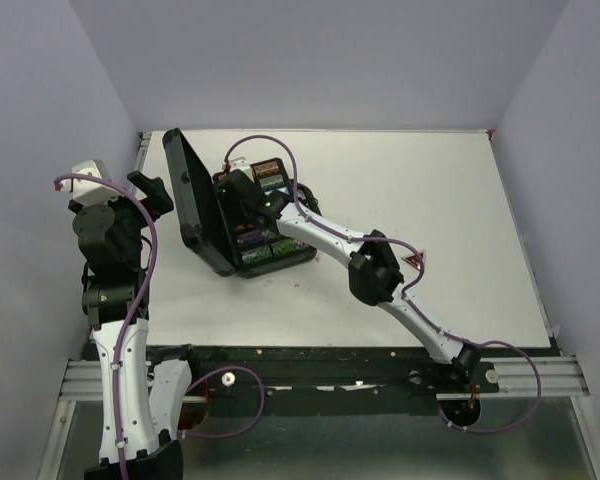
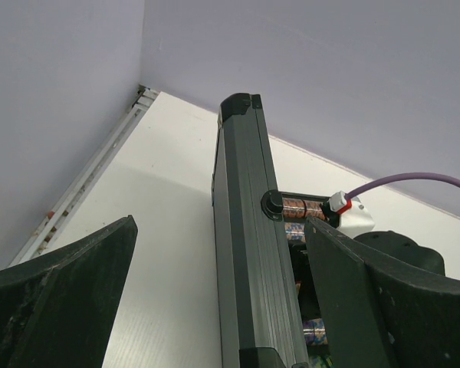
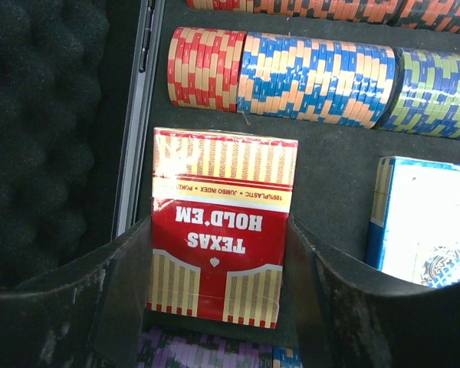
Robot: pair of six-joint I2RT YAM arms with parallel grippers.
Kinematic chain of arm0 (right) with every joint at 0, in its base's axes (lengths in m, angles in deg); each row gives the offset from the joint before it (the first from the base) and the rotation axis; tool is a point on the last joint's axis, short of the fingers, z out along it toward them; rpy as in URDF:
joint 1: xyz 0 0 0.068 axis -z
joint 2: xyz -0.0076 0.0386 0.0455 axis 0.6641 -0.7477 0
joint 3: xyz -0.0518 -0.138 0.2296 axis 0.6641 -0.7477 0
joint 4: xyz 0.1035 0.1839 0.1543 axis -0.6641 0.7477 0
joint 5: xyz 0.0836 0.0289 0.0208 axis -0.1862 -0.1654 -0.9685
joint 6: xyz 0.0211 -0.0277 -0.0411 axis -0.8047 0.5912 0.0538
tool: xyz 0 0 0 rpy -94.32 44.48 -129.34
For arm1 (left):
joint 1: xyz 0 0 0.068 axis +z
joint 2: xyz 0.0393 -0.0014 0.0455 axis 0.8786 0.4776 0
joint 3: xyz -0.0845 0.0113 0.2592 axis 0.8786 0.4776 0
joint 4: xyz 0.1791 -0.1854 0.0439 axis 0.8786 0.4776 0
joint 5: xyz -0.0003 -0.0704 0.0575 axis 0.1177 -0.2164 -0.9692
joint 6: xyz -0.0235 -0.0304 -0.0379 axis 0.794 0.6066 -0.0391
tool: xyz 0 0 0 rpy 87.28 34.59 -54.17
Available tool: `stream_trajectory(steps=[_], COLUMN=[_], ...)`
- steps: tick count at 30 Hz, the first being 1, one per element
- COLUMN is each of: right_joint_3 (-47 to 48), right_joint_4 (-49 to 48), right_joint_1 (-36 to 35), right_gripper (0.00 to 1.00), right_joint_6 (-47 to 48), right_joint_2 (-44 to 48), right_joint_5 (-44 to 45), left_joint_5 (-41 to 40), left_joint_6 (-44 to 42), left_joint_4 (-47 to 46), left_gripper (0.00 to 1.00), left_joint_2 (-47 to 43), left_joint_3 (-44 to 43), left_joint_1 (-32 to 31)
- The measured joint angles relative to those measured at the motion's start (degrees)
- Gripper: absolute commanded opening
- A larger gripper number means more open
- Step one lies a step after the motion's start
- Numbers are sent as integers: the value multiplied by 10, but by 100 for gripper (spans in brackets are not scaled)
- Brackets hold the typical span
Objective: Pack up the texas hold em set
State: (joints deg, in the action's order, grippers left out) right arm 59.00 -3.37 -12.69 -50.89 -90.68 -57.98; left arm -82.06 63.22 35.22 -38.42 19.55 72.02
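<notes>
Top external: black case [image 1: 272, 250] lies open on the table with its lid [image 1: 194, 200] raised. The right gripper [image 1: 242, 196] is down inside the tray, and the left gripper [image 1: 150, 196] sits just outside the lid, so it looks the better placed hand to shut it. 
Left wrist: the left gripper [image 2: 222, 222] is spread wide, and the lid's edge stands between the fingers, long axis running straight ahead of the hand. 
Right wrist: the red deck [image 3: 222, 176] lies in its slot, clasped by its long sides in the right gripper [image 3: 218, 224], long axis pointing ahead; the blue deck [image 3: 425, 222] is to the hand's right and the chip rows [image 3: 314, 73] lie beyond.
</notes>
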Motion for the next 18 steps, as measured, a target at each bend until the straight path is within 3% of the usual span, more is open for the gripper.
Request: stream_trajectory(steps=[6, 11, 18], right_joint_3=[-39, -75, -117], right_joint_4=[-32, -60, -98], right_joint_1=[-1, 3, 4], right_gripper=[95, 100, 98], right_joint_6=[4, 5, 4], right_joint_2=[18, 40, 63], right_joint_5=[-26, -46, -44], left_joint_5=[0, 0, 0], left_joint_6=[0, 0, 0], left_joint_4=[0, 0, 0], left_gripper=[99, 99, 99], left_joint_2=[0, 0, 0], left_joint_3=[0, 0, 0], left_joint_1=[0, 0, 0])
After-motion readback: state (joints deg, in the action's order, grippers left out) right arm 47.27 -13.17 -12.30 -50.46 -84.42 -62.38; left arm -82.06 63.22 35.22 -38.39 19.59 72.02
